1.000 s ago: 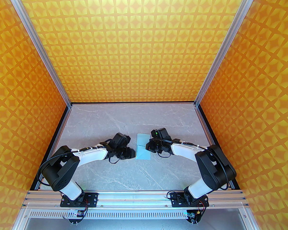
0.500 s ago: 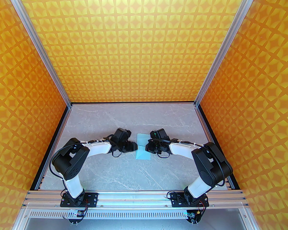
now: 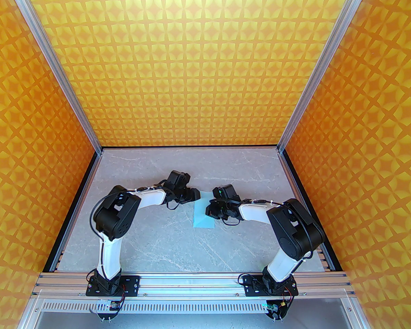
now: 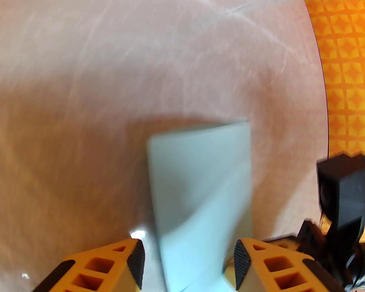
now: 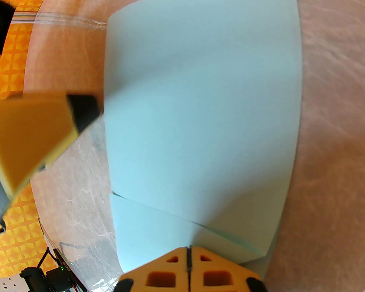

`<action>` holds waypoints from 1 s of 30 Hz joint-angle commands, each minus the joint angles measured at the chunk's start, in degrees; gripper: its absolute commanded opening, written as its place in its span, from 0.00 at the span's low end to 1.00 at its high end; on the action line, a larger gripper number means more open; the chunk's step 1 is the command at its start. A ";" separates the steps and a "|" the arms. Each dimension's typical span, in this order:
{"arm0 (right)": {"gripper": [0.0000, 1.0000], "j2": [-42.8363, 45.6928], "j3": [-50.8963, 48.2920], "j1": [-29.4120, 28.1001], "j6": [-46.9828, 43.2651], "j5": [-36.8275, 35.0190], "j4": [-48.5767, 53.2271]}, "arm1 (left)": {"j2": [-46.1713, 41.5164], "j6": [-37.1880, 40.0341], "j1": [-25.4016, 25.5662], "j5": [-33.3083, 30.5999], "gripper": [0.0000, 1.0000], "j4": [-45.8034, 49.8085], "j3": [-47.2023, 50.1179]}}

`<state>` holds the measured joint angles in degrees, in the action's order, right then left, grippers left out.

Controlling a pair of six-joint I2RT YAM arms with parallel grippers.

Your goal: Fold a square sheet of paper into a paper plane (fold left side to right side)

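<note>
The square sheet of paper is lying on the table, in the middle, between the two arms. It is looking like a narrow strip with layers on top of each other. A slanted edge of one layer is showing near the right jaws.

The right jaws are squeezed shut and are holding nothing. Their tip is sitting over the right side of the paper and seems to be pressing it down.

The left jaws are standing partly open at the far left corner of the paper. In the left wrist view the paper is running between the two fingers, with a little gap on the left side only, so they are not pinching it. That picture is blurry.

I think the left side is about to be picked up and folded over to the right.

To do this well, the right jaws should be pushing down hard enough to stop the paper sliding. The left jaws should be closing softly on the edge only. Then they should be lifting it just a little, carrying it straight across and lining up the edges before pressing. Thin paper crumples fast, so going slowly is best.
</note>
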<state>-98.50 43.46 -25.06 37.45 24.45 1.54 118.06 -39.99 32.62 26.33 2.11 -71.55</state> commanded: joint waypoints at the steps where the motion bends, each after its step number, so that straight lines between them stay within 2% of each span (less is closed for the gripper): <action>1: 0.04 -2.59 -0.48 -0.43 -0.19 -1.34 1.23 | 3.19 0.63 0.40 1.63 0.54 0.42 -1.22; 7: 0.03 -3.45 -0.46 -0.43 0.16 -1.30 0.83 | 2.16 1.39 1.31 5.88 0.52 -3.02 0.42; 21: 0.03 -4.02 0.49 -0.43 0.33 -1.77 1.67 | -6.51 4.86 2.47 10.66 0.48 -6.97 13.76; 25: 0.03 -4.18 0.78 -0.43 0.60 -1.60 1.46 | -6.66 4.70 2.84 11.00 0.44 -8.11 15.95; 30: 0.03 -2.61 0.94 -0.43 0.52 -1.16 1.85 | -5.56 2.91 3.32 12.00 0.33 -11.76 17.56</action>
<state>-100.18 44.51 -25.06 37.50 25.36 -0.27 111.77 -36.12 34.83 35.70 -9.78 -55.88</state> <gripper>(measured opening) 0.040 0.341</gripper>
